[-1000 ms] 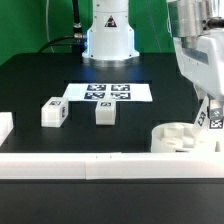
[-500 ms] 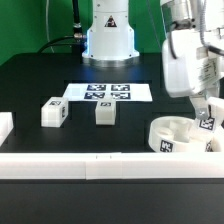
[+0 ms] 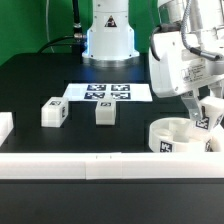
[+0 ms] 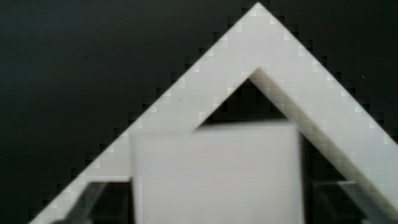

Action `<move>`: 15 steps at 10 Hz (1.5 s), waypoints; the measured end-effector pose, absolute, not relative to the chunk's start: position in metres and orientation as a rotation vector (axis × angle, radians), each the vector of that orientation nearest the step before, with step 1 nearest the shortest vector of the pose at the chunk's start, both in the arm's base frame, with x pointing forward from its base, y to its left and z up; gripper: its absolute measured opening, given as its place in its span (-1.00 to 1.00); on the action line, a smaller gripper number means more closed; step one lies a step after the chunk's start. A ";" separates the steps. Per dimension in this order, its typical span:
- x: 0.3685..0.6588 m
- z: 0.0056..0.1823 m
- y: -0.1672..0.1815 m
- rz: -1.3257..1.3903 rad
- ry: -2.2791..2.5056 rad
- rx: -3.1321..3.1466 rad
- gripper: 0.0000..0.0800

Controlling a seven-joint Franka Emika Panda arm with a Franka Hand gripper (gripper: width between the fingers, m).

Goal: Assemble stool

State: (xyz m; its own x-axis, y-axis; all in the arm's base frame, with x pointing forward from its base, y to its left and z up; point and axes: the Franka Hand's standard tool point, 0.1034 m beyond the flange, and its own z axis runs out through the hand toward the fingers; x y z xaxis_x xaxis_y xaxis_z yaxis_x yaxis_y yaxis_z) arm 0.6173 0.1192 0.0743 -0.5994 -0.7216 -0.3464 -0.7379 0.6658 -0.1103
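Note:
The round white seat [image 3: 163,133] lies at the exterior view's right, near the front bar. One tagged leg [image 3: 204,123] leans at a slant in it. My gripper [image 3: 207,110] hangs tilted over that leg. In the wrist view the leg [image 4: 214,165] fills the space between my fingers [image 4: 338,205]; the gripper [image 4: 214,212] is closed on it. Two more tagged legs [image 3: 53,112] [image 3: 104,113] lie loose on the black table, left of centre.
The marker board [image 3: 108,92] lies behind the loose legs, in front of the robot base [image 3: 108,40]. A long white bar [image 3: 80,165] edges the table's front. A white block [image 3: 4,128] sits at the left edge. White bars meeting in a corner [image 4: 302,90] show beyond the leg.
The wrist has turned while staying over the seat. The jaws still grip the leaning leg. The loose legs have not moved.

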 end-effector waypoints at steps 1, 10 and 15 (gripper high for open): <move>0.616 0.084 0.119 0.054 2.495 -1.182 0.36; 0.587 0.110 0.082 -0.051 2.279 -1.570 0.62; 0.584 0.112 0.049 -0.118 2.195 -1.701 0.62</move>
